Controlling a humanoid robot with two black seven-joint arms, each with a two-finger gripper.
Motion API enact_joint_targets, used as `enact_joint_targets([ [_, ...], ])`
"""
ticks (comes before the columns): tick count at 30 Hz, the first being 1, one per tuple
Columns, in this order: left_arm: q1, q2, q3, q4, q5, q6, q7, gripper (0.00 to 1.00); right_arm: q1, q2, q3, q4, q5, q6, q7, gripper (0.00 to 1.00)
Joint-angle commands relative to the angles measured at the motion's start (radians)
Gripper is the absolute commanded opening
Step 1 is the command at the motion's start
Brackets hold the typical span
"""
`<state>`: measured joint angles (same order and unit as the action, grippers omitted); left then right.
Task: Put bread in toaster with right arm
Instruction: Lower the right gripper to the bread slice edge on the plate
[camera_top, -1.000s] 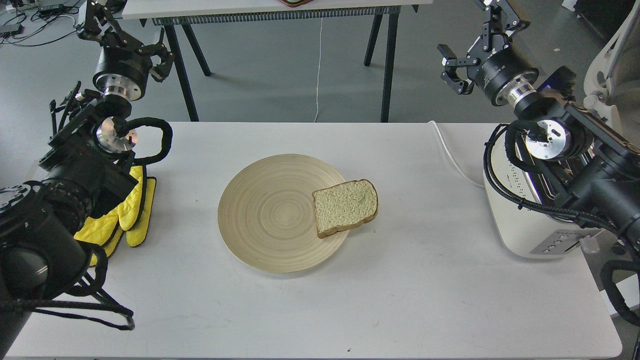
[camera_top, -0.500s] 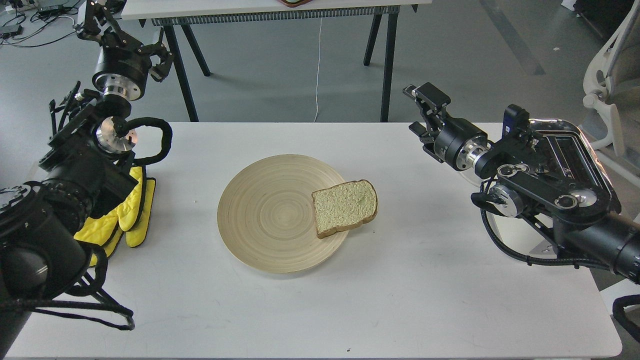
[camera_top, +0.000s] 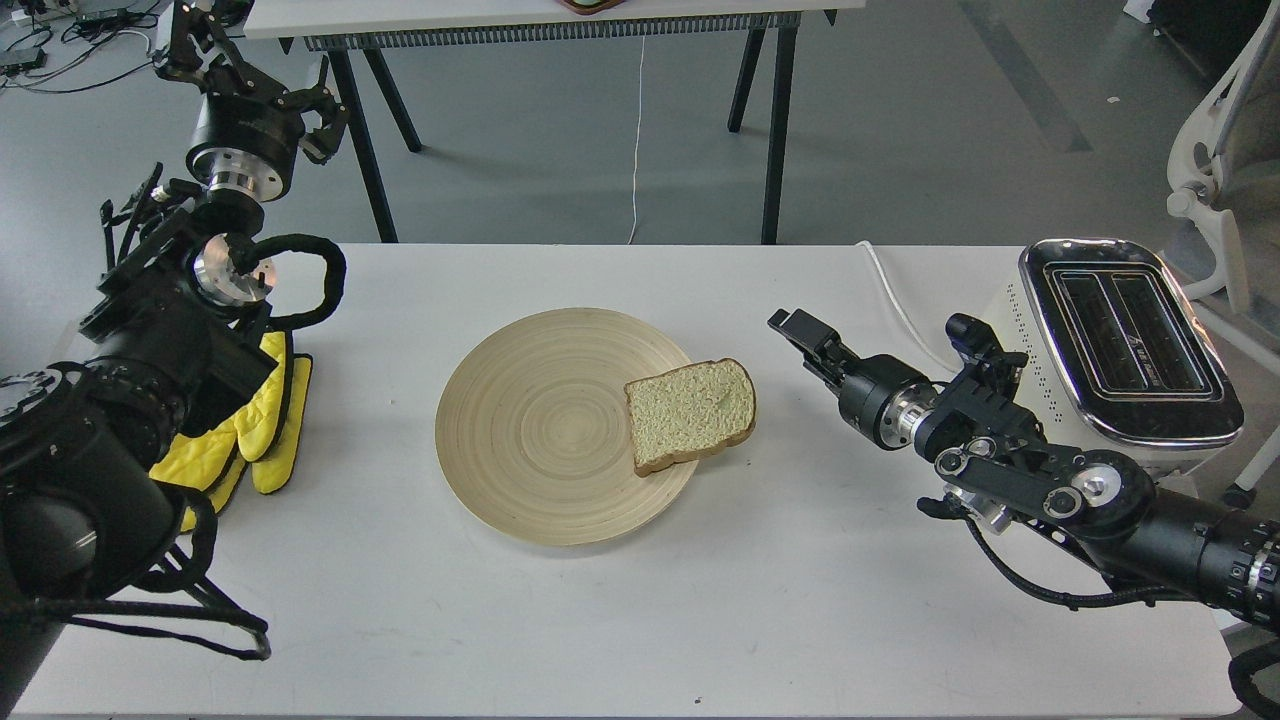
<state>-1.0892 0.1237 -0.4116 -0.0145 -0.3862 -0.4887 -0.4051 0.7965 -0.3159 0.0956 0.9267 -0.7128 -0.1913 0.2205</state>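
Note:
The bread (camera_top: 690, 414), a pale slice with a brown crust, lies flat on the right edge of a round wooden plate (camera_top: 540, 425) and overhangs its rim. The cream-white toaster (camera_top: 1125, 350) stands at the table's right edge with its chrome top and two empty slots in view. My right gripper (camera_top: 800, 332) hangs low over the table just right of the bread and points at it without touching it. It is seen side-on, so its fingers overlap. My left gripper (camera_top: 318, 112) is raised at the far left, open and empty.
Yellow gloves (camera_top: 250, 430) lie at the table's left edge beside my left arm. The toaster's white cord (camera_top: 900, 305) runs over the table behind my right gripper. Another table's black legs (camera_top: 770, 120) stand behind, and a white chair (camera_top: 1220, 150) is at the right.
My right arm has swung down from high over the toaster to low over the table, its gripper now close to the bread's right side. The toaster's top is uncovered. The left arm is still.

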Motion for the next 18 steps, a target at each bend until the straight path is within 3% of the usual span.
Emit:
enact_joint_targets([
  [1,0.0,0.001,-0.001,0.001,0.0,0.0,-0.001,1.0,-0.017,0.027,-0.005,-0.005,-0.002,0.0,0.0,0.77],
  [10,0.0,0.001,-0.001,0.001,0.0,0.0,0.0,1.0,-0.049,0.084,-0.007,-0.016,-0.005,0.001,0.0,0.67],
  [18,0.0,-0.001,0.0,0.001,0.0,0.0,0.0,1.0,-0.054,0.086,-0.022,-0.014,-0.083,0.015,0.0,0.28],
])
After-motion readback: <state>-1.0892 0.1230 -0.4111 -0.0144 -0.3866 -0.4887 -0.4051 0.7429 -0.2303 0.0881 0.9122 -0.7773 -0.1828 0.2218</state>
